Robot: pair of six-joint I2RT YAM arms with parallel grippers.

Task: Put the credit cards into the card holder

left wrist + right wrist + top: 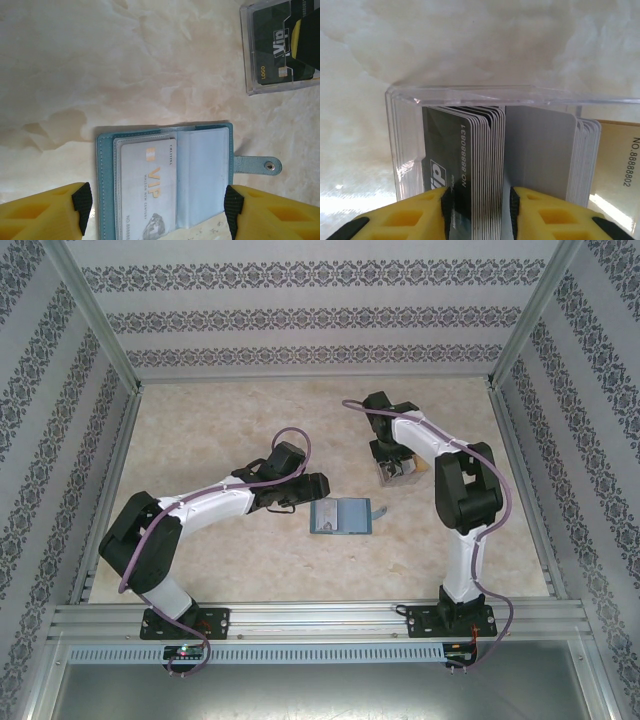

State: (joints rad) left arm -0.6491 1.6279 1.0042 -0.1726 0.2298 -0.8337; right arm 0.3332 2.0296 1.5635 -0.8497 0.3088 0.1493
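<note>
Card holder (202, 170) lies open and flat on the table (100, 60), lower centre of the left wrist view, snap strap (260, 166) sticking out to the right. One white card (150, 185) already sits in its left-hand pocket; the right-hand pocket looks empty. Left gripper (156, 200) is spread wide, a yellow finger at each lower corner of the frame straddling the holder and pinching nothing. The remaining credit cards (480, 145) stand on edge, packed tight, in a clear box (405, 145), upper right in the left wrist view. Right gripper (479, 200) is over that box with its jaws closing at the sheaf of dark-edged cards, still apart; none are caught yet. Handling judgement: the cards are light, stiff and slick-faced, so a bundle may slide apart or fan when lifted. Best grip is across the two flat faces near the top edge, narrowing to one card if possible. The holder is soft and light and will likely skid or fold shut under insertion, so brace its cover or spine, not the clear pockets.
</note>
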